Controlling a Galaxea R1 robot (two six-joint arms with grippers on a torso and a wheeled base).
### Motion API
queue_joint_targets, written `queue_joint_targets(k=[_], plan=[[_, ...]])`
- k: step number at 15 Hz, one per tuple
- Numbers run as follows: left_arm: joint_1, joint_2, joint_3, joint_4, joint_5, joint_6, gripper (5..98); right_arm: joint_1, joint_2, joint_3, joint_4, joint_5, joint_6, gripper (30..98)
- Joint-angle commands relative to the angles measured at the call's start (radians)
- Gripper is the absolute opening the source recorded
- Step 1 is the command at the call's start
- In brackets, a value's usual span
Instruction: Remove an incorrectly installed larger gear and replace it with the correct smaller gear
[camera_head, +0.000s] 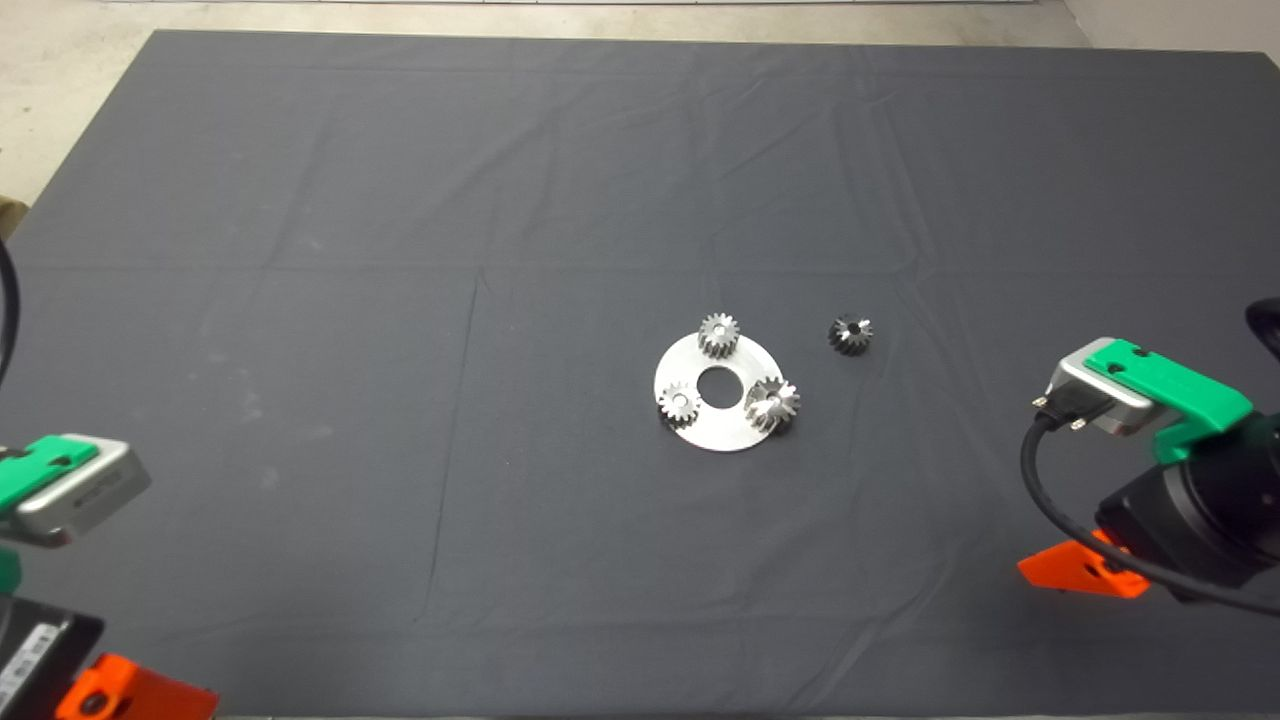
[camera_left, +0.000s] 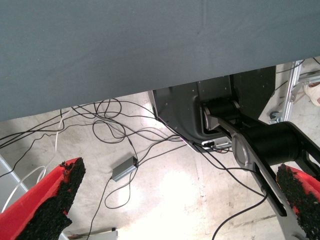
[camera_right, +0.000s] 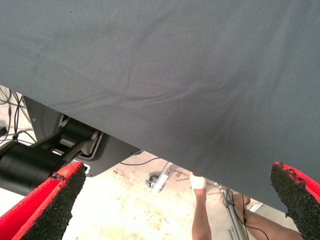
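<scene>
Silver-grey larger gear with flared teeth (camera_head: 772, 404): seated at the right rim of a round silver plate (camera_head: 716, 427), beside two small pale gears. Small blackish smaller gear (camera_head: 850, 333): laid on the dark mat (camera_head: 400, 250), right of the plate. Left gripper (camera_left: 175, 210) and right gripper (camera_right: 175, 205): parked at the near mat edge, fingers spread, nothing held.

No words, brand names, numbers or signs can be read anywhere in these views; the silver camera housing (camera_head: 85, 490) at the head view's lower left carries a short dark marking on its side, too small to make out; a white label (camera_head: 22, 668) on the black body below it shows dark print that cannot be read either; the gears, the round plate and the mat bear no lettering that shows.
</scene>
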Motion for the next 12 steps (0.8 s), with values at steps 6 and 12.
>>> queue_joint_targets(k=[6, 12], plan=[[0.000, -0.006, 0.013, -0.016, 0.007, -0.004, 98.3, 0.017, 0.005, 0.000, 0.015, -0.018, -0.007, 97.8], [0.000, -0.004, 0.013, -0.016, 0.007, -0.004, 98.3, -0.023, 0.079, -0.022, -0.207, -0.022, -0.038, 97.8]])
